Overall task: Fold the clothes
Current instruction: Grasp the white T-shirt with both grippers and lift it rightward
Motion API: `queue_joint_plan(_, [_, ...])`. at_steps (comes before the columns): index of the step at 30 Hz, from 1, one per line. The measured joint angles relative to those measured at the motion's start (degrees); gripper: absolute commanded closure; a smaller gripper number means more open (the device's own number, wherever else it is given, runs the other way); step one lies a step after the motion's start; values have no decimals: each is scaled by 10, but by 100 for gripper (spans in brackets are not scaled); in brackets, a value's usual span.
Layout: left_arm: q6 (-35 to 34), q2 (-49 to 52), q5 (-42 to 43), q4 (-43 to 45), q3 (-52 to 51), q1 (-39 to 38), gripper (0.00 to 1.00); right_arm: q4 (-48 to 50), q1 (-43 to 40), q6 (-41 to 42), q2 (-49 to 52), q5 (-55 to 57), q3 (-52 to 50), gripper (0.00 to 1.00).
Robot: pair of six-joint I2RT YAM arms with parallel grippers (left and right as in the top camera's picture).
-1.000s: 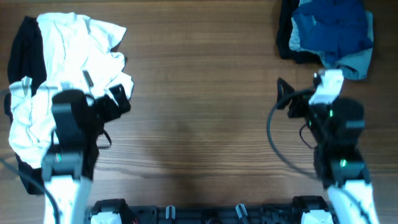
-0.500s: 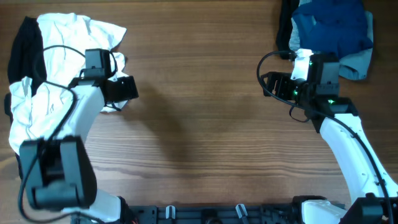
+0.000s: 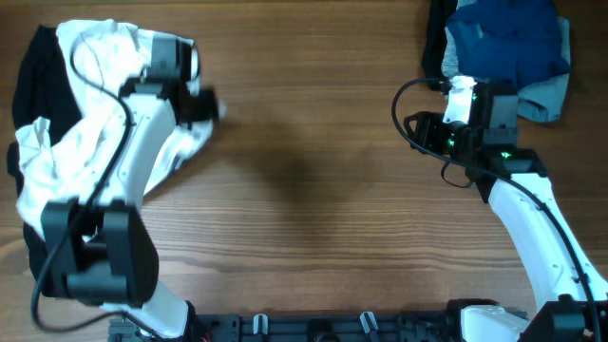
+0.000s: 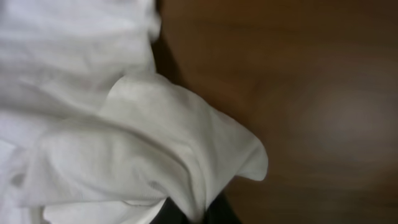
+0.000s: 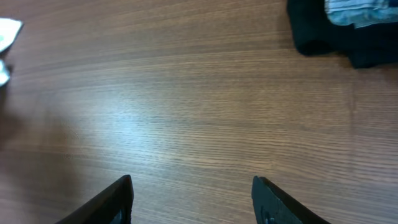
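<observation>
Left tool: pinching an edge of the white shirt, at the heap's right side.
White shirt: crumpled at the far-left corner of the worktop, beside black cloth.
Right tool: spread, over bare wood near the blue garments.

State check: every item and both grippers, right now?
white shirt: crumpled, unfolded heap.
black garment: bunched, partly under the shirt.
blue clothes: crumpled heap.
left gripper: at the shirt's edge, jaws unclear.
right gripper: open, empty, above the table.
</observation>
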Motion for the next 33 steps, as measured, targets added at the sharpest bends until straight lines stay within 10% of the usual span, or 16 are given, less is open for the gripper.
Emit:
queue_joint_plan(5, [-26, -83, 33, 47, 180, -77, 96, 0, 0, 8, 0, -53, 0, 27])
queue_joint_plan(27, [-223, -132, 187, 210, 182, -143, 96, 361, 220, 0, 206, -151, -1, 16])
queue_joint_plan(29, [-223, -149, 189, 198, 182, -151, 96, 363, 220, 1, 215, -123, -1, 34])
queue_joint_plan(31, [-223, -157, 191, 182, 182, -155, 96, 366, 219, 7, 218, -91, -1, 94])
queue_joint_plan(33, [-223, -158, 188, 174, 182, -155, 96, 363, 218, 10, 218, -92, -1, 96])
